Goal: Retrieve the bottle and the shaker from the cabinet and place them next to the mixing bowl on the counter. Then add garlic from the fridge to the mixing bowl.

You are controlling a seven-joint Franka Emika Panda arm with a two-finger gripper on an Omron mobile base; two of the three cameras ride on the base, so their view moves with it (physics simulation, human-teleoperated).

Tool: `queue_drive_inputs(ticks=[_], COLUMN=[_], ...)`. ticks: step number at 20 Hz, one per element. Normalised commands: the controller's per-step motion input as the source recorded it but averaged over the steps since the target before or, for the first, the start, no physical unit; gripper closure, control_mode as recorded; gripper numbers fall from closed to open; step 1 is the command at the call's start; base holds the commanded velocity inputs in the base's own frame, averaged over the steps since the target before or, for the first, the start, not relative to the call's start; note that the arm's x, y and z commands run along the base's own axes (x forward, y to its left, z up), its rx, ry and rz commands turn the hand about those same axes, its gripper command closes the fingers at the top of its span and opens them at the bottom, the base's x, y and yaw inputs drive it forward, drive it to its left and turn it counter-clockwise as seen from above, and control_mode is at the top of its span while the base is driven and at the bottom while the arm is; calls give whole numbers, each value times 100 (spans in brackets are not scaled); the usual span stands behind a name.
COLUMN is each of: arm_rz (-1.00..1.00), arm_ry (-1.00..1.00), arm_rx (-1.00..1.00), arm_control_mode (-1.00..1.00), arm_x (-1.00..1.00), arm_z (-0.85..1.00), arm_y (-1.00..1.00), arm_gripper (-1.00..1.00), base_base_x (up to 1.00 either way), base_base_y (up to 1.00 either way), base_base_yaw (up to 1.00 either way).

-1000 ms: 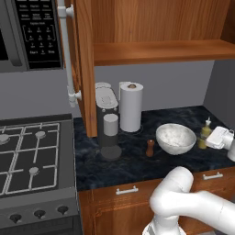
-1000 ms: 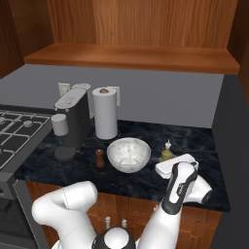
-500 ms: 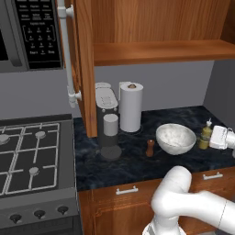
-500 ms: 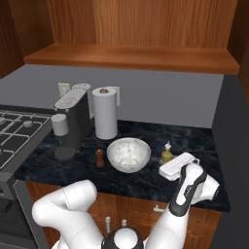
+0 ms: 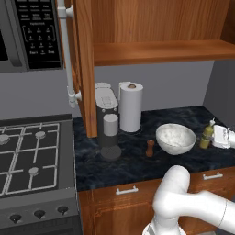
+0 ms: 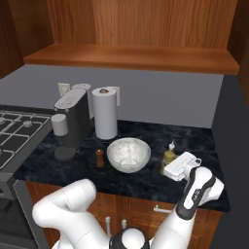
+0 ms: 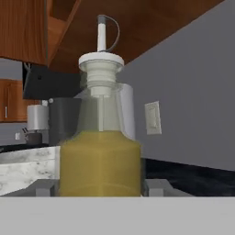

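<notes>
**Bottle on the counter beside the bowl, gripper at its base**

Glass is what you are dealing with: the bottle (image 7: 100,137) looks rigid, smooth-sided and part-filled with yellow liquid, so judge it bottom-heavy, slippery and breakable if tipped. Its broad lower body is the place to hold; the narrow neck and thin spout on top give little purchase.

It leans to the right on the dark counter (image 5: 137,160), just beside the mixing bowl (image 5: 176,138), with the shaker (image 5: 150,148) on the bowl's other side. In the hand view the two fingertips (image 7: 45,188) flank the bottle's base. You cannot tell from the frames whether the gripper (image 6: 181,165) presses it or stands just clear.

Compared with a second ago, the hand has edged closer to the bottle and turned slightly.
</notes>
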Motion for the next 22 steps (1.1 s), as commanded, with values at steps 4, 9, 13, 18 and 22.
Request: queue_drive_inputs(ticks=[4, 9, 13, 18, 22], arm_rz=[6, 7, 4, 1, 0], arm_ry=[-4, -8, 0, 0, 0], arm_rx=[20, 6, -5, -4, 0], arm_control_mode=[-100, -100, -100, -100, -100], arm_x=[0, 0, 0, 0, 0], arm_z=[0, 0, 0, -1, -1], arm_y=[0, 10, 29, 30, 12], arm_gripper=[100, 100, 100, 100, 100], base_base_x=[0, 0, 0, 0, 0], base_base_y=[0, 0, 0, 0, 0], base_base_yaw=[0, 0, 0, 0, 0])
